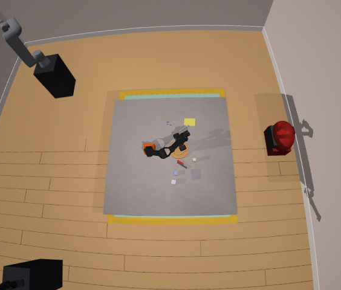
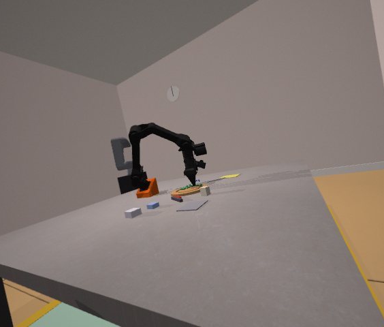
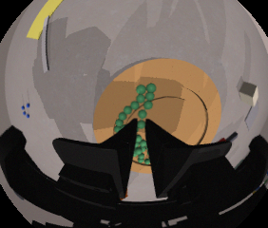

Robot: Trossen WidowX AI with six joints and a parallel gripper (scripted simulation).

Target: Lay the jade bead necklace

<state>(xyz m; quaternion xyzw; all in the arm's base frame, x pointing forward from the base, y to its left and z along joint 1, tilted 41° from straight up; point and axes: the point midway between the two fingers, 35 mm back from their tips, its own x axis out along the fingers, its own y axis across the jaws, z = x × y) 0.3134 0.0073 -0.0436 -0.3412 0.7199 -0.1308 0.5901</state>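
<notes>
The round wooden bead board lies on the grey table. The green jade bead necklace lies bunched on it. In the wrist view one strand curves down the left, another runs down to the fingertips, and several beads cluster below. The right arc of the thin dark groove shows no beads. My gripper points down, low over the board, nearly closed with a bead of the necklace between its fingertips. The fingers hide part of the necklace and the board's near side.
Near the board are a cream block and a red and black tool. A grey square, a blue block and a white block lie farther off. A yellow sheet lies on the opposite side.
</notes>
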